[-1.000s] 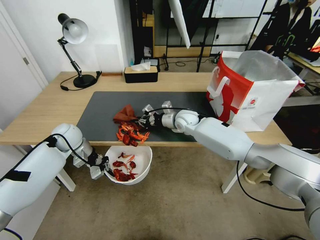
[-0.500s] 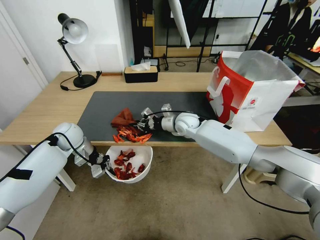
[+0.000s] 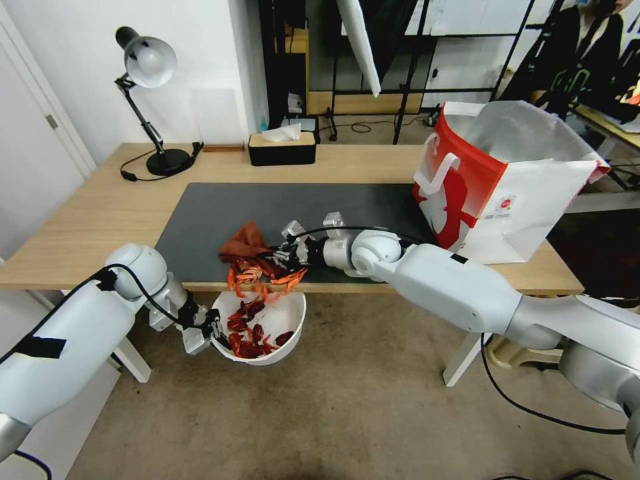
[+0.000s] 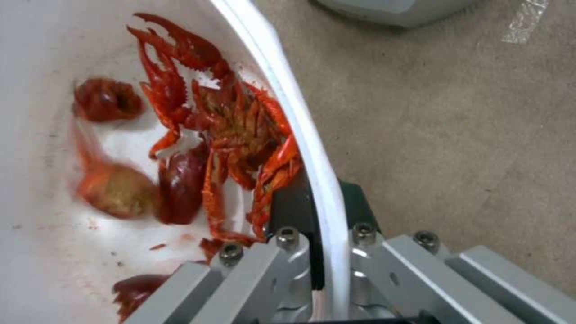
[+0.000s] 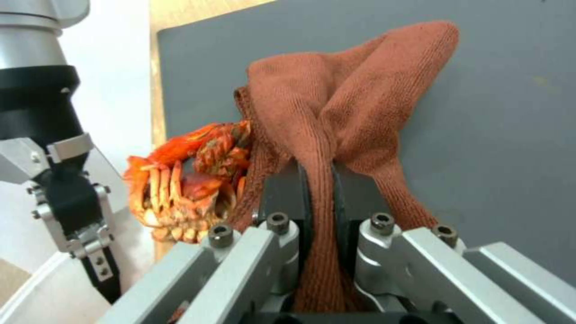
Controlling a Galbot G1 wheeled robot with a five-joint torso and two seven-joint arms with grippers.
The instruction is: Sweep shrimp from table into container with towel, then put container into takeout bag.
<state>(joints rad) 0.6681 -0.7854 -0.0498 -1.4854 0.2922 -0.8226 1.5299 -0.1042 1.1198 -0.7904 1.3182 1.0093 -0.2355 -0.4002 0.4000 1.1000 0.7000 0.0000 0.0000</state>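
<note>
1. Head view shows the right gripper [image 3: 283,252] low over the near edge of the tabletop [image 3: 100,213], its fingers clamped on the towel [image 3: 243,239].
2. The shrimp [image 3: 263,277] remaining on the tabletop lie at the near edge, just to the near-left of the right gripper, touching the towel's near side. Some hang over the edge.
3. The container [image 3: 287,313] sits below the tabletop edge, directly under that pile. The left gripper [image 3: 203,327] is closed on its left rim and holds it against the underside line of the edge.
4. Deciding relation: the pile lies between the towel and the edge, and the container mouth is straight below. A push toward the near side should carry the pieces into it. The right arm is the nearer one to the pile.
5. Left wrist view shows what the head view cannot: one finger [image 4: 288,211] inside the container wall [image 4: 288,117] and one outside, pinching the rim, with several shrimp [image 4: 228,135] already lying inside.
6. Right wrist view shows the towel [image 5: 336,117] pinched in a fold between the pads, and the shrimp [image 5: 186,175] pressed against its side beyond the mat edge.
7. The takeout bag [image 3: 507,180] stands open on the right end of the tabletop, well apart from the container.
</note>
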